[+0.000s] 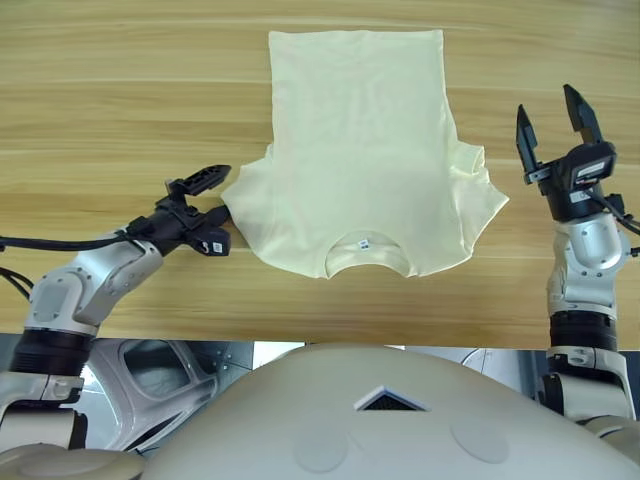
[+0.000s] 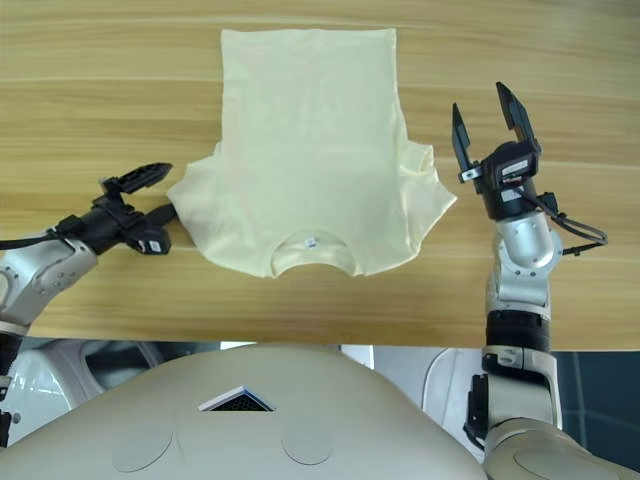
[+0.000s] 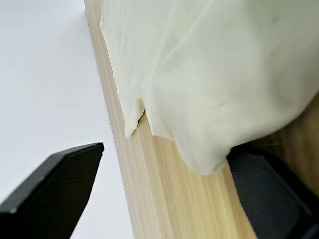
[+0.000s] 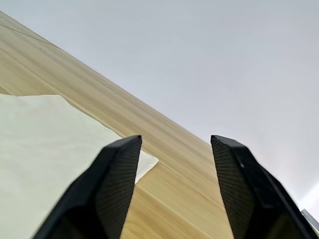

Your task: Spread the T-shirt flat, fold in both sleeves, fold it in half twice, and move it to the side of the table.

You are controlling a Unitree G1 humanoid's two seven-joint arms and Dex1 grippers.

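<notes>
Released left gripper (image 1: 212, 197) brackets the T-shirt (image 1: 360, 150) sleeve tip (image 1: 238, 196) at the shirt's 9 o'clock; the released right gripper (image 1: 551, 115) stands farther off.

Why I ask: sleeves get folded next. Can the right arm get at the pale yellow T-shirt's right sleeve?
Probably yes: the open right gripper hangs just beside that sleeve, only bare wooden table between.

The T-shirt (image 1: 360, 150) is plain pale yellow, unpatterned, with a small white label (image 1: 364, 242) marked in blue inside the neck. The surface (image 1: 120, 100) is light tan wood with darker grain streaks. The left claw (image 1: 226, 190) and right claw (image 1: 546, 100) are black, their fingers (image 4: 114, 184) finely weave-textured.
</notes>
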